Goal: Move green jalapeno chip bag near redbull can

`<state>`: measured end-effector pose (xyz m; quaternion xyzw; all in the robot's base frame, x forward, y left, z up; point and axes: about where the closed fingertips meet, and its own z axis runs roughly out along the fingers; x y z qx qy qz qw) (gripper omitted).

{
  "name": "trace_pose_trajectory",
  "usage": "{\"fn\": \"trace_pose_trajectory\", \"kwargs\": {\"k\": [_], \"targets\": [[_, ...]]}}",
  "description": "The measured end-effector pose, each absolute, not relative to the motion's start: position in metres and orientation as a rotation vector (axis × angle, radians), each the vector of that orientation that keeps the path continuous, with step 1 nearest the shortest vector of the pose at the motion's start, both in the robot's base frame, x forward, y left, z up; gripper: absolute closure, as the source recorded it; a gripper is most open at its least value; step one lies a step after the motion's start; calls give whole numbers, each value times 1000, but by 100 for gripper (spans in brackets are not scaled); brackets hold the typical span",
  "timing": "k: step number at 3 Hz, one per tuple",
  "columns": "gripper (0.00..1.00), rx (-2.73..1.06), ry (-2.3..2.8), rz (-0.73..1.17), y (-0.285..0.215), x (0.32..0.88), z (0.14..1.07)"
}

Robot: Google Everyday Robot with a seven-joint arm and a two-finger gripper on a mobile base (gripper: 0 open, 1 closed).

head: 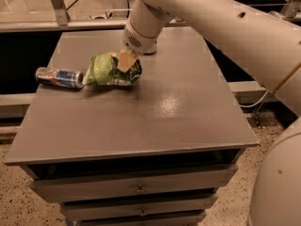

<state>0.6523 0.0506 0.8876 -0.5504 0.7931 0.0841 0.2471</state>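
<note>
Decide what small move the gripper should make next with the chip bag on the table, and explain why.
Probably finish opening and lift straight up. The gripper is letting go of the green jalapeno chip bag, which seems to rest on the table with one end right beside the redbull can, so the bag looks placed.
</note>
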Motion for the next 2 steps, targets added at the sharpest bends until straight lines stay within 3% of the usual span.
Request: {"fn": "trace_pose_trajectory", "kwargs": {"k": [1,2], "targets": [[16,-1510,2154,245,54,650,885],[0,-1515,2145,255,55,648,885]]}}
